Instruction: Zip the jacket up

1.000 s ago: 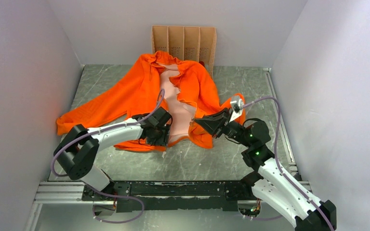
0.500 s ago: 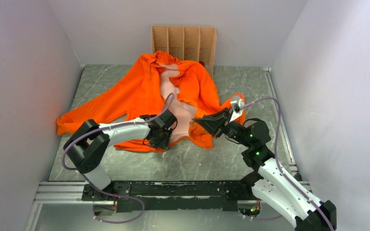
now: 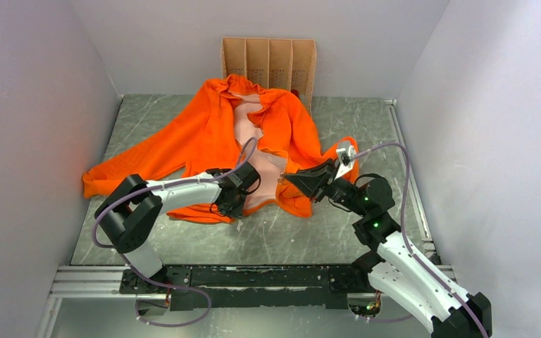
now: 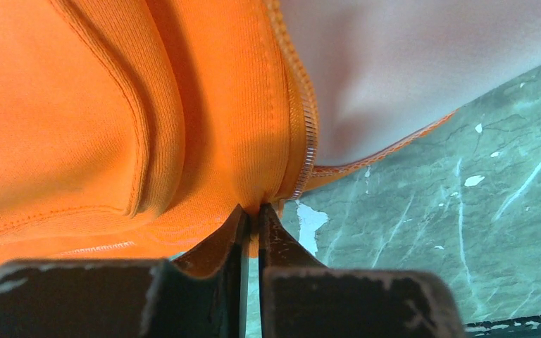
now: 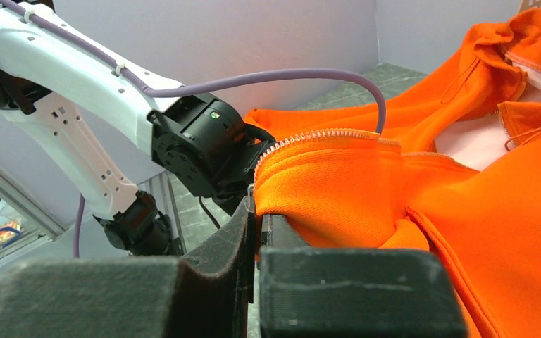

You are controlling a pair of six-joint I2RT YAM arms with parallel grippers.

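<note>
On the table lies one jacket, pinched by left gripper and right gripper.

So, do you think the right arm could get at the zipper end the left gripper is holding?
Probably yes: the right gripper, shut on the jacket's other front edge, sits close to the left gripper, with only pale lining between them.
</note>
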